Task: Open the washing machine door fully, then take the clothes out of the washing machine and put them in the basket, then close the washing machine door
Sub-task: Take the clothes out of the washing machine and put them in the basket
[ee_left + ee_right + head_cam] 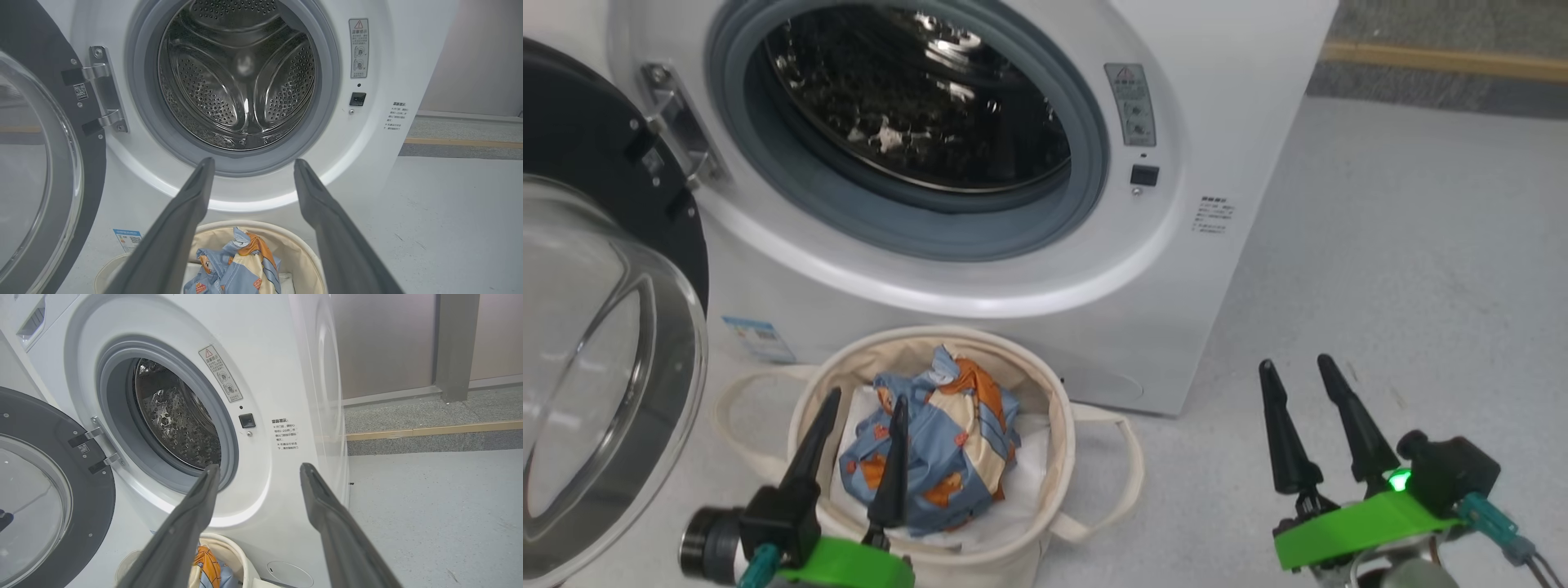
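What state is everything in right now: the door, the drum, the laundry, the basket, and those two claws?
washing machine door, swung wide open on its hinge.
washing machine, standing open.
drum, empty.
clothes, crumpled inside the basket.
basket, upright in front of the washer.
left gripper, open, holding nothing.
right gripper, open, holding nothing.

A pale grey floor (1380,269) runs back to a dark speckled step (429,444) edged with a yellow strip (433,430).
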